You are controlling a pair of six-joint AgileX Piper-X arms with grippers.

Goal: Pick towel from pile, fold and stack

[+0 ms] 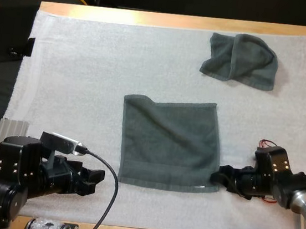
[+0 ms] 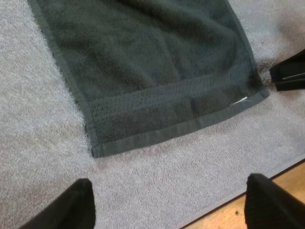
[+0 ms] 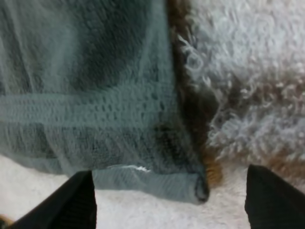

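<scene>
1. The spread towel (image 1: 169, 144) lies flat and roughly square in the middle of the white mat (image 1: 80, 72), with its near hem towards the arms. I judge it is laid out this way so it can be folded.
2. The right gripper (image 1: 218, 177) sits low at the towel's near right corner with its fingers apart and nothing held. It looks placed to pinch that corner, though I cannot tell whether a finger already touches the cloth.
3. The left gripper (image 1: 92, 177) hovers over the mat, just short of the near left corner. Its fingers are spread, clear of the cloth and aimed at the hem, probably so both corners can be lifted together.
4. The crumpled towel (image 1: 240, 59) rests at the far right of the mat, well apart from the flat one, where it should not hinder a fold.
5. By my reading the towel is picked and flattened, and the fold itself is not yet begun
</scene>
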